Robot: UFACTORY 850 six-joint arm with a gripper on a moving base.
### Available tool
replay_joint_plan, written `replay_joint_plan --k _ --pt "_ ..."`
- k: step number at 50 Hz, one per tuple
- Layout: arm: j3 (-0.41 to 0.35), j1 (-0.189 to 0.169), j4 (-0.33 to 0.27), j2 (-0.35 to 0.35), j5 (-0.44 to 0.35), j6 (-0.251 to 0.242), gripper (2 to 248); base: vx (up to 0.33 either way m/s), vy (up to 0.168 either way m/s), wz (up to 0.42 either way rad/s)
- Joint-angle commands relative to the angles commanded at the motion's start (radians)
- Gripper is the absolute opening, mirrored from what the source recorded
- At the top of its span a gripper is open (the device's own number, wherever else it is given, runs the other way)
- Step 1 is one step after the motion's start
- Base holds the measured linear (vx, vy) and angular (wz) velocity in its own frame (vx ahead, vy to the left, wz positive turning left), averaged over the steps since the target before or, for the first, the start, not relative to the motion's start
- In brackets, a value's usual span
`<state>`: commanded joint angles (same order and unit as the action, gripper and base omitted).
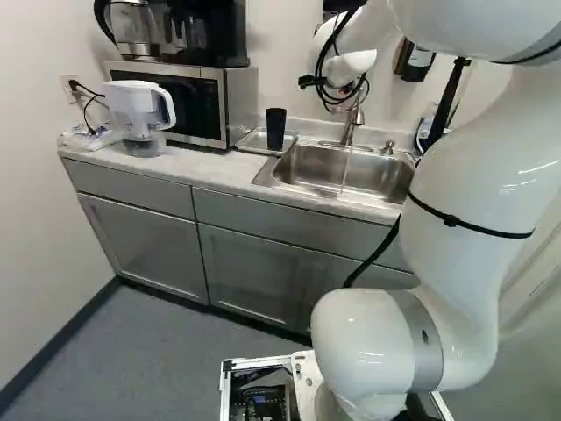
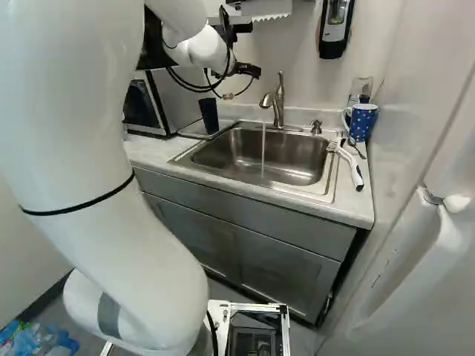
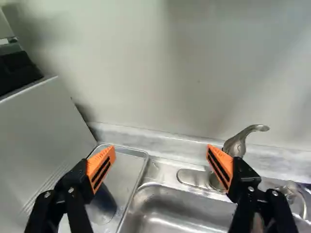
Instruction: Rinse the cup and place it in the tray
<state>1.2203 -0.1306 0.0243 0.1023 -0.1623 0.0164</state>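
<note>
Cup (image 1: 276, 130), dark, tapered, on shiny metal tray (image 3: 127, 170), fingers (image 3: 103, 162) apart

One cup (image 1: 276, 129), one mug (image 2: 361, 123), one tray (image 3: 125, 171)

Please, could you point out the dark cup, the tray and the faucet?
Dark cup (image 1: 276, 129): left base view, middle of its side.
Tray (image 3: 128, 169): wrist view, bare inner surface.
Faucet (image 2: 279, 110): right base view, upright body.
</note>
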Motion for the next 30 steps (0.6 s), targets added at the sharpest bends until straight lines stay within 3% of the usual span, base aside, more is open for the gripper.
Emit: replay_joint_plan --k 30 --pt "0.027 -0.064 0.0 0.002 0.0 0.0 247 0.0 0.0 0.0"
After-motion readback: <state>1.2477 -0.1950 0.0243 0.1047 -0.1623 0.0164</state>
